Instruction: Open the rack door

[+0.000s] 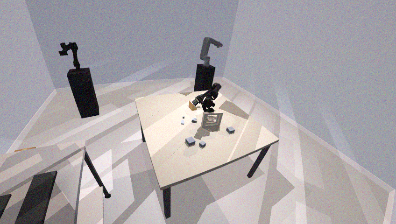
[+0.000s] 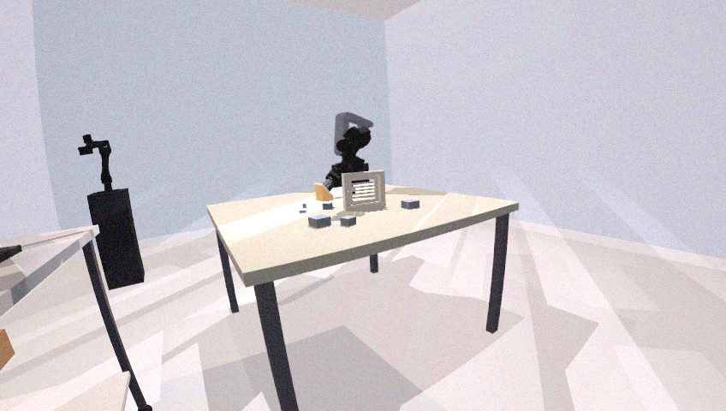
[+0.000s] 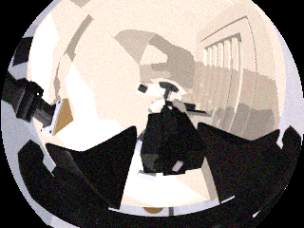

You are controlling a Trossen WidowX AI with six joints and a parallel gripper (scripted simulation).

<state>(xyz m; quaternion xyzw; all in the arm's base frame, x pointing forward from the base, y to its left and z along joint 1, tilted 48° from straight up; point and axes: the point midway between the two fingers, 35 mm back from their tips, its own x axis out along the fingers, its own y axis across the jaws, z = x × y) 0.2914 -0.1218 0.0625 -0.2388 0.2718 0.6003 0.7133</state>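
Observation:
The grey rack frame (image 1: 204,121) (image 2: 347,195) stands upright on the table (image 1: 177,169) (image 2: 275,252). Its slatted door (image 1: 211,119) (image 2: 365,189) (image 3: 225,85) looks shut, lying within the frame. My gripper (image 1: 208,108) (image 3: 167,128) is low behind the frame's upper left part in the top view, with its fingers apart. In the wrist view the door stands at the right, close beside the fingers. The handle is not clearly told from the dark parts between the fingers. Whether it touches them is hidden. In the exterior view the frame hides my fingers.
Grey blocks (image 1: 190,141) (image 1: 202,143) (image 1: 230,129) stand in front and right of the frame. Another block (image 1: 194,120) and two small pieces stand left. An orange wedge (image 1: 192,105) (image 2: 323,192) (image 3: 65,117) is by the arm's base. Other arms stand on pedestals beyond the table.

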